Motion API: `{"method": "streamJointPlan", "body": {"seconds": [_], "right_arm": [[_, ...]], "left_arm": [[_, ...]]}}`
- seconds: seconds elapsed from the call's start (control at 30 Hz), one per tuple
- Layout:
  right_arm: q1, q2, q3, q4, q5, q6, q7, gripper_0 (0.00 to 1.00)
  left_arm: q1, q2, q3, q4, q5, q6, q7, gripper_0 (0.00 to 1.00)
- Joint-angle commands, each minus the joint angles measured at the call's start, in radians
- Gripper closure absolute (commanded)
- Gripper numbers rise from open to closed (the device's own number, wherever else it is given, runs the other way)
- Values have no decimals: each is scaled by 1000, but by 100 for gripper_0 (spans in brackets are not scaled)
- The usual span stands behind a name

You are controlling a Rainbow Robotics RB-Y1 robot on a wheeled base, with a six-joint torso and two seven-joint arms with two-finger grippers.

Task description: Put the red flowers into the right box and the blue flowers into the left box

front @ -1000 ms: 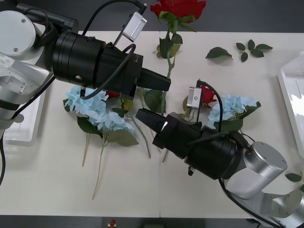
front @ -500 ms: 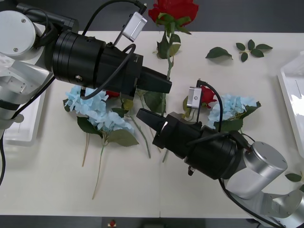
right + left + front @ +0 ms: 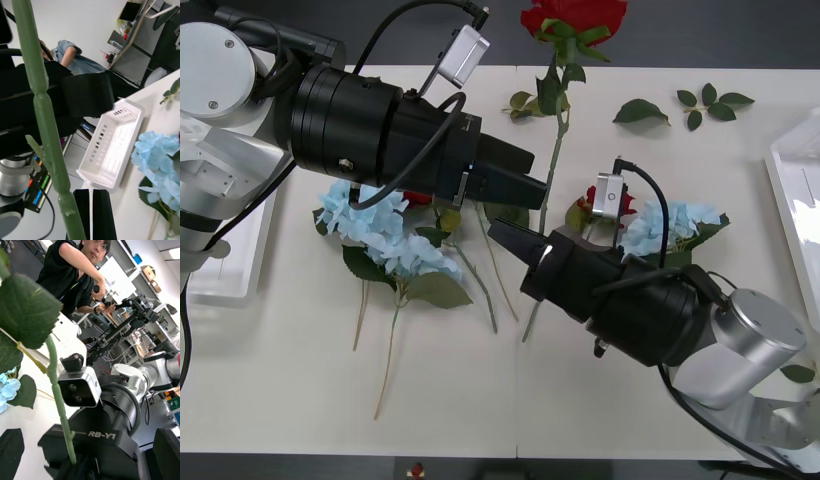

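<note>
Rose lifted, shifted right

Right gripper [image 3: 515, 240] pinches rose [image 3: 573, 17] stem, moved right since earlier; bloom now farther right past table's far edge. Left gripper [image 3: 525, 175] spread open beside stem. Blue flowers [image 3: 385, 235] on table [image 3: 630, 400].

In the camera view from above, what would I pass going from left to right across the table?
left box → blue flowers → held red rose → second blue flower → loose leaf sprig → right box
</note>
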Motion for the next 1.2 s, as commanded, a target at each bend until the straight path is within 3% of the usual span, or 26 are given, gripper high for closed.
{"method": "streamJointPlan", "body": {"seconds": [0.03,0.33,0.63,0.83,1.2], "right_arm": [[-8,-115,-30,-39,-14,-6,-15,100],[-9,-410,-79,-39,-102,-17,-28,100],[-8,-713,-148,50,-119,-20,-284,100],[-5,-818,-148,194,-54,7,-316,100],[-5,-936,-150,526,157,250,-333,100]], "left_arm": [[-44,8,7,-22,1,-5,-32,0],[-29,68,24,-11,-4,-39,-15,0],[-7,270,24,-11,-27,81,147,0],[46,365,48,-11,-144,148,173,0],[178,396,170,-11,-401,302,216,0]]}}
